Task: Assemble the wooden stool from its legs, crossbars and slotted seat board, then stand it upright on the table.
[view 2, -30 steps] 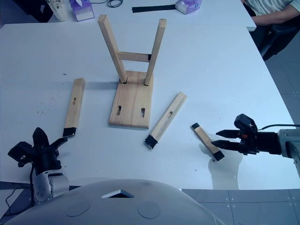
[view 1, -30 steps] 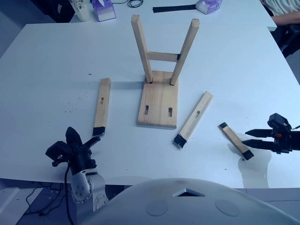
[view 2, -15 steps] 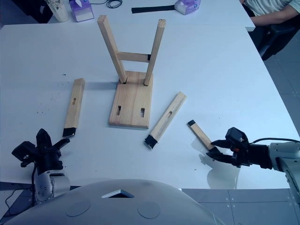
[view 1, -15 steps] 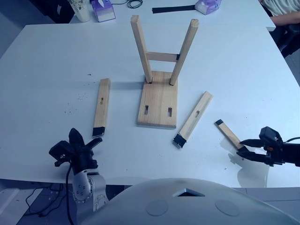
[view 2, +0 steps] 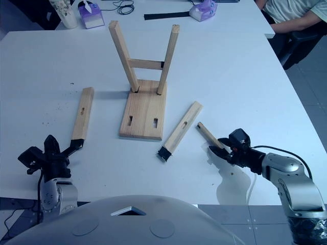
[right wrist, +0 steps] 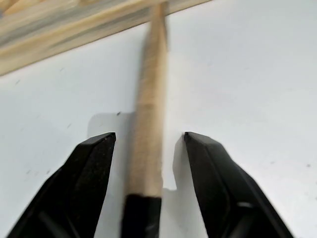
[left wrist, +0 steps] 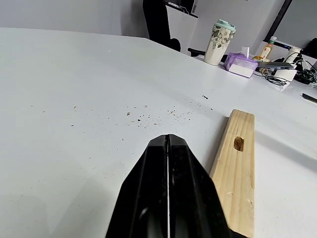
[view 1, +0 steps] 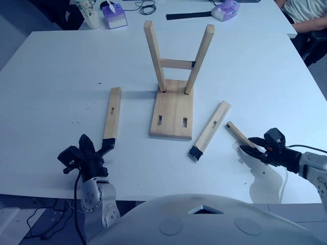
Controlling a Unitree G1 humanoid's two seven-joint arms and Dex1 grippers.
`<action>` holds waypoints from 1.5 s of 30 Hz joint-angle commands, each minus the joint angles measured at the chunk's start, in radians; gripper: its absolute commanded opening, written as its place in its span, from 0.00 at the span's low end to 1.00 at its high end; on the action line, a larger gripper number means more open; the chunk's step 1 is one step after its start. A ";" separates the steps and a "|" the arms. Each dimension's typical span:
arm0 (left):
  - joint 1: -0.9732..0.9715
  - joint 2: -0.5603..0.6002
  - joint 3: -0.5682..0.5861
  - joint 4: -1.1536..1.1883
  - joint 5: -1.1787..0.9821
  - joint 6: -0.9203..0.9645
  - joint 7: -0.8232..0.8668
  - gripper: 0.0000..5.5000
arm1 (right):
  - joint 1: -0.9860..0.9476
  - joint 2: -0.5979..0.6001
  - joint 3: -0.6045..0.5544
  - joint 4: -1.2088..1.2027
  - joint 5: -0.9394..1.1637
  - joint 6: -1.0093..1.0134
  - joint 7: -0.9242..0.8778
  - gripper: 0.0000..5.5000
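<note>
Fingers point(right wrist: 94, 178) of the right gripper point(right wrist: 148, 136) stand apart astride the black-tipped wooden crossbar point(right wrist: 151, 99), ready to clamp; left gripper point(left wrist: 168, 141) pinched together, idle.

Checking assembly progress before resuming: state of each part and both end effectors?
Seat board: flat on table, near two slots empty.
Fitted leg pair: upright in far slots, fitted crossbar between them.
Left loose leg: lying flat, unfitted.
Right loose leg: lying flat, unfitted.
Loose crossbar: on table, not clamped.
Left end effector: shut, holding nothing.
Right end effector: open, fingers either side of loose crossbar.
</note>
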 commanded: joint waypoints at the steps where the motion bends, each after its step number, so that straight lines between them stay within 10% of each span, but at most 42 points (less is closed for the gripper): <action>1: -0.020 -0.007 0.009 0.012 0.018 0.020 -0.001 0.00 | 0.005 0.028 0.037 0.086 -0.061 -0.042 -0.042 0.47; 23: -0.082 -0.047 0.030 0.044 0.049 -0.004 0.001 0.00 | -0.051 -0.113 0.087 0.607 -0.146 -0.587 0.223 0.47; 38: -0.104 -0.048 0.038 0.074 0.049 -0.037 0.014 0.00 | -0.225 -0.171 0.143 0.824 -0.135 -0.762 0.446 0.09; 45: -0.142 -0.022 0.059 0.084 0.046 -0.017 0.002 0.00 | -0.265 -0.146 0.148 0.718 -0.086 -0.620 0.395 0.08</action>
